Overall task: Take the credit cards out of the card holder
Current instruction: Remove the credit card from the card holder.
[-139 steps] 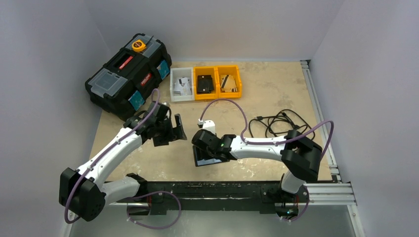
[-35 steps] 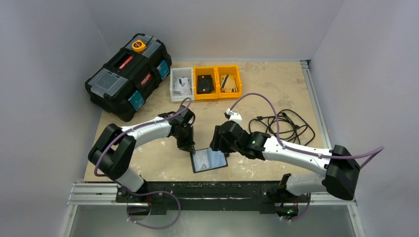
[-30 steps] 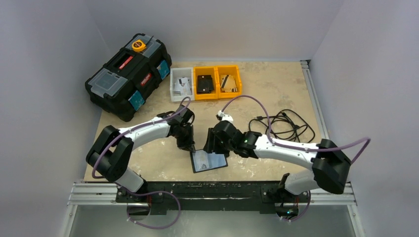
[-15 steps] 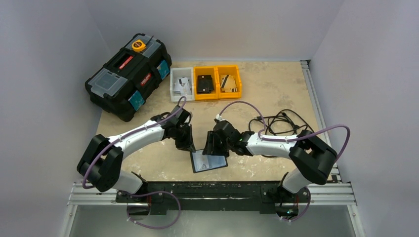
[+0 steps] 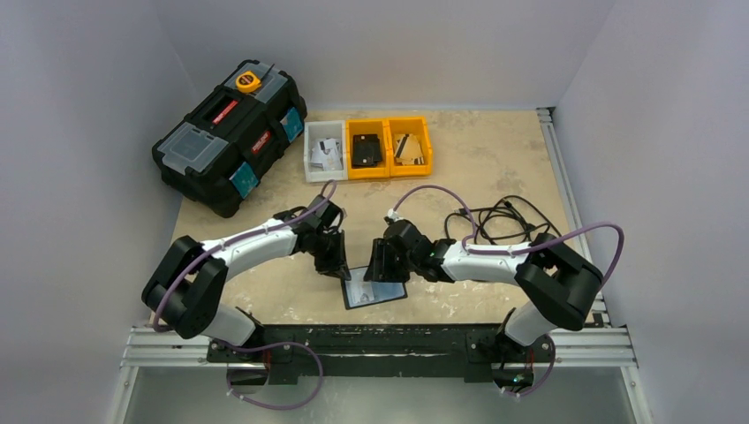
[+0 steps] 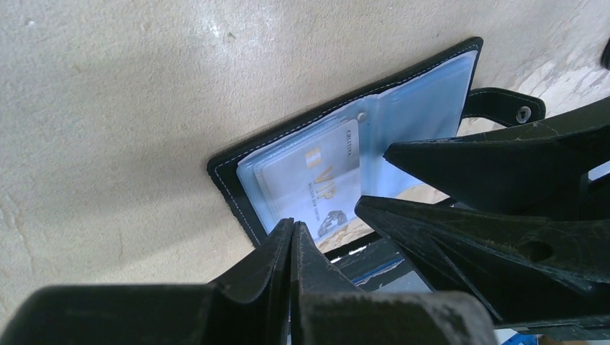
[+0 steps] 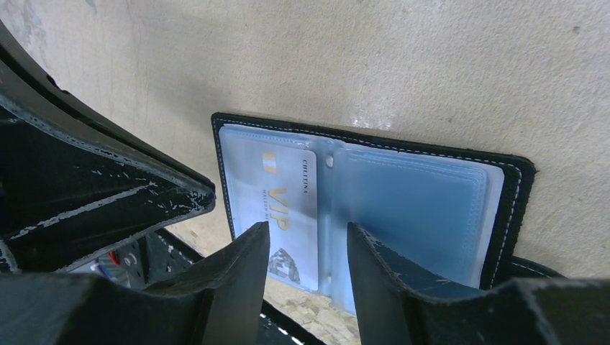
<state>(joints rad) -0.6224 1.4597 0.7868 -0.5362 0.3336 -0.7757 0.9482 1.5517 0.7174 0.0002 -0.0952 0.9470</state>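
The card holder [image 5: 374, 290] lies open and flat near the table's front edge, a black wallet with pale blue plastic sleeves inside. One credit card [image 7: 284, 194] with gold "VIP" lettering shows in its left sleeve, also seen as the card [image 6: 327, 180] in the left wrist view. My left gripper [image 5: 341, 268] is shut, its tips [image 6: 291, 224] at the holder's left border [image 6: 234, 183], with nothing between them. My right gripper [image 5: 382, 268] hangs open just above the holder, its jaws [image 7: 308, 230] straddling the card's right edge and the middle seam. The snap tab [image 6: 503, 108] sticks out on the right.
A large black toolbox [image 5: 230, 132] stands at the back left. A white bin [image 5: 324, 152] and two orange bins [image 5: 367, 148] [image 5: 409, 146] sit at the back centre. A coiled black cable [image 5: 503, 221] lies to the right. The metal rail [image 5: 397, 340] runs just in front of the holder.
My right arm has shifted slightly to the right over the holder, and its jaws have narrowed a little. The left gripper has shut and moved to the holder's left edge. The holder has moved slightly toward the front.
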